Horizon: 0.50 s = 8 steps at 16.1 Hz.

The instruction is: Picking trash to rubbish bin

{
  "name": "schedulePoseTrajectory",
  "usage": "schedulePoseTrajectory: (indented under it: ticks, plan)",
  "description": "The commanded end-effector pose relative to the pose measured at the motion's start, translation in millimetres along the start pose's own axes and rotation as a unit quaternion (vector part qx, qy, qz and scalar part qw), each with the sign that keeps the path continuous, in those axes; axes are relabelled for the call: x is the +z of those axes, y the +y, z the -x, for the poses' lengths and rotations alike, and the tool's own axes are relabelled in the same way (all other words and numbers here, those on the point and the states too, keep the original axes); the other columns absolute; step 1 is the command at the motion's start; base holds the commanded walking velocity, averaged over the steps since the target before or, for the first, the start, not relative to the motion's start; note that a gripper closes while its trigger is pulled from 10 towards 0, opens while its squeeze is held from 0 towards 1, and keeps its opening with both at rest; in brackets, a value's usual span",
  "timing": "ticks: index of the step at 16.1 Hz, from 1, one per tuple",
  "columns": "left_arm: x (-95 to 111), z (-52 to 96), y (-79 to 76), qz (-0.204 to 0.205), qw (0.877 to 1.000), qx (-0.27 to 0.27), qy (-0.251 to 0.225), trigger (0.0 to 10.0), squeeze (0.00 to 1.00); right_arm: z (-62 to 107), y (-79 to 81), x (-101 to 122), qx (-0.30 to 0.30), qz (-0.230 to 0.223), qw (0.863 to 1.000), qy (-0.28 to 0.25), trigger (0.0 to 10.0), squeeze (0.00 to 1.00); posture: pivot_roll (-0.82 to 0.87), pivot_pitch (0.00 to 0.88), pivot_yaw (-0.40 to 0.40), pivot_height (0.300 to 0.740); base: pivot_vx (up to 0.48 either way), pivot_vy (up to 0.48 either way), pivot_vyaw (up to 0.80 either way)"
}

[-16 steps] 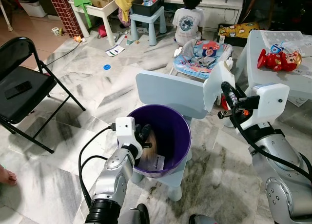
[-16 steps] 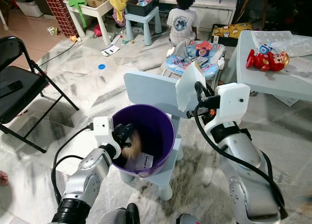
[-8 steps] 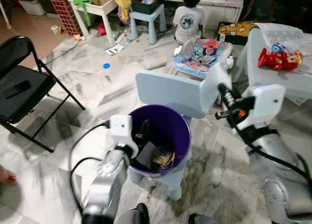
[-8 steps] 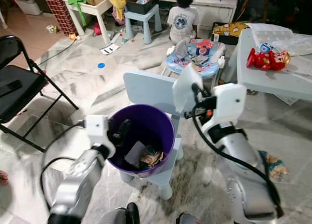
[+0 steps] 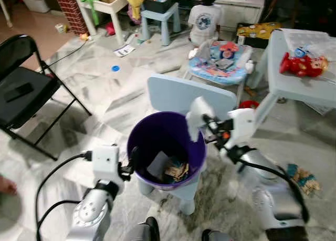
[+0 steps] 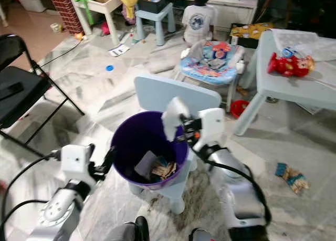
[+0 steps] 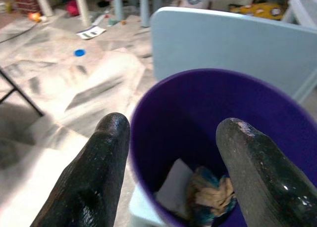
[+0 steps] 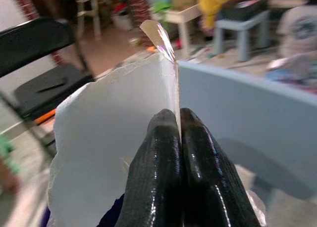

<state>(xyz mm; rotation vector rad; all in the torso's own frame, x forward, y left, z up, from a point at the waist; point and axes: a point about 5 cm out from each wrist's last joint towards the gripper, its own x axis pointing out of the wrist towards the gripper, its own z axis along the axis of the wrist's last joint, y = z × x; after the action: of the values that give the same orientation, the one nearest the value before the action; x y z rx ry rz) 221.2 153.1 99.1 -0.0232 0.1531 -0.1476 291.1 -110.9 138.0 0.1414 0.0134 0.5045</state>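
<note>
A purple bin (image 5: pixel 140 146) stands on a small pale-blue chair (image 5: pixel 173 96) in front of me, with a paper scrap (image 5: pixel 157 165) and a crumpled wrapper (image 5: pixel 177 170) at its bottom. My right gripper (image 5: pixel 206 123) is shut on a white piece of trash (image 5: pixel 195 115), held over the bin's right rim. In the right wrist view the white piece of trash (image 8: pixel 106 138) stands up between the pressed fingers (image 8: pixel 161 153). My left gripper (image 7: pixel 171 148) is open and empty just outside the bin's left rim (image 7: pixel 148 96).
A black folding chair (image 5: pixel 21 88) stands at the left. A pale table (image 5: pixel 302 75) with a red toy (image 5: pixel 304 62) is at the right. A seated child (image 5: pixel 206 20), a baby bouncer (image 5: pixel 223 60) and stools lie beyond. A wrapper (image 5: pixel 303 179) lies on the marble floor.
My left gripper has drawn back out of the bin to its left rim, leaving the wrapper inside. My right gripper has swung left with the white trash, from beside the chair to over the bin.
</note>
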Motion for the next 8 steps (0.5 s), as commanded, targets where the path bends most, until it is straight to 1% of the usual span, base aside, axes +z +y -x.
schedulePoseTrajectory:
  ticks: [1, 2, 3, 4, 5, 6, 7, 8]
  plan:
    - [1, 7.0, 2.5, -0.012, 1.0, -0.004, 0.005, 10.0, 0.0, -5.4, 10.0, -10, 0.033, -0.013, 0.999, 0.013, 0.0, 0.0, 0.1, 0.203, 0.024, 0.74, 0.0, 0.0, 0.0]
    - [0, 12.2, 4.9, -0.021, 1.0, -0.005, 0.009, 10.0, 0.0, -10.2, 21.0, -17, 0.071, -0.038, 0.996, 0.026, 0.0, 0.0, 0.1, 0.203, 0.024, 0.74, 0.0, 0.0, 0.0]
    - [0, 13.3, 5.5, -0.023, 1.0, -0.004, 0.01, 10.0, 0.0, -10.8, 24.0, -19, 0.082, -0.039, 0.995, 0.028, 0.0, 0.0, 0.1, 0.203, 0.024, 0.74, 0.0, 0.0, 0.0]
    - [1, 13.7, 7.5, -0.024, 1.0, -0.002, 0.011, 10.0, 0.0, -10.8, 33.6, -27, 0.12, -0.047, 0.991, 0.046, 0.0, 0.0, 0.11, 0.199, 0.021, 0.74, 0.0, 0.0, 0.0]
    - [1, 13.8, 8.1, -0.024, 1.0, -0.001, 0.012, 10.0, 0.0, -10.6, 36.0, -30, 0.13, -0.047, 0.989, 0.051, 0.0, 0.0, 0.11, 0.199, 0.021, 0.74, 0.0, 0.0, 0.0]
    - [2, 13.1, 7.5, -0.024, 1.0, -0.003, 0.011, 10.0, 0.0, -7.6, 37.5, -41, 0.137, -0.064, 0.986, 0.07, 1.6, 0.0, 0.12, 0.2, 0.02, 0.74, 0.0, 0.0, 0.0]
    - [3, 13.0, 5.8, -0.022, 1.0, -0.009, 0.012, 10.0, 0.0, -3.2, 36.9, -52, 0.139, -0.078, 0.983, 0.091, 2.6, 0.0, 0.12, 0.201, 0.021, 0.74, 0.0, 0.0, 0.0]
    - [3, 13.9, 4.7, -0.021, 1.0, -0.014, 0.015, 10.0, 0.0, -1.1, 36.0, -59, 0.142, -0.082, 0.981, 0.101, 3.5, 0.0, 0.12, 0.201, 0.021, 0.74, 0.0, 0.0, 0.0]
